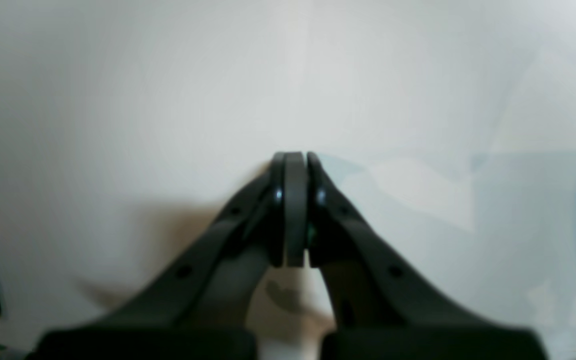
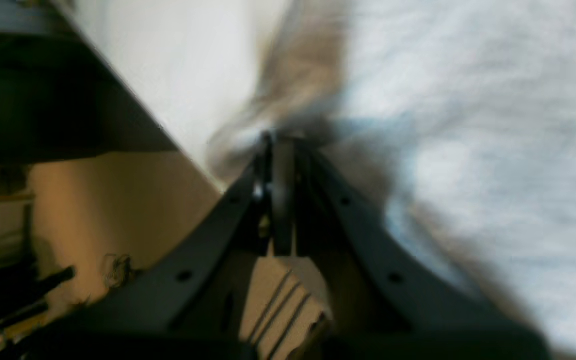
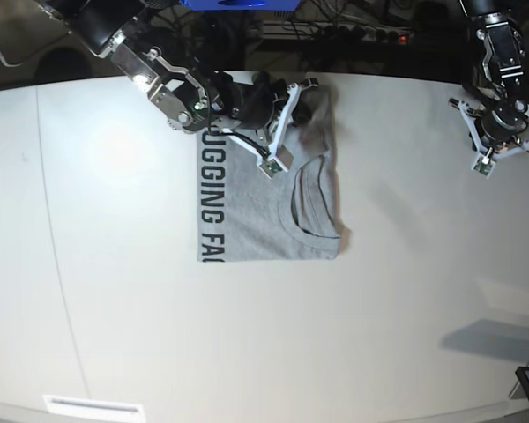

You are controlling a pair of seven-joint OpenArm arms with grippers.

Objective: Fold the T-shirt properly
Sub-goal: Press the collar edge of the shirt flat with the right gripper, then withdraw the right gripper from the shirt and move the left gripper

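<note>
The white table (image 3: 247,344) carries the T-shirt (image 3: 247,220), a partly folded grey oblong at its far middle, long axis running near to far, collar toward its right edge, lettering along its left. Soft, light cloth, probably best pinched at a far corner. The right gripper (image 3: 313,85), closed, sits at the T-shirt's far-right corner, above the cloth, holding nothing. The left gripper (image 3: 495,166) is closed on nothing, well to the T-shirt's right.

base: looking straight down on table (image 3: 159,335) | wrists: peering close along fingers, right possibly blurred | sharing: T-shirt (image 3: 264,211) with right wrist
</note>
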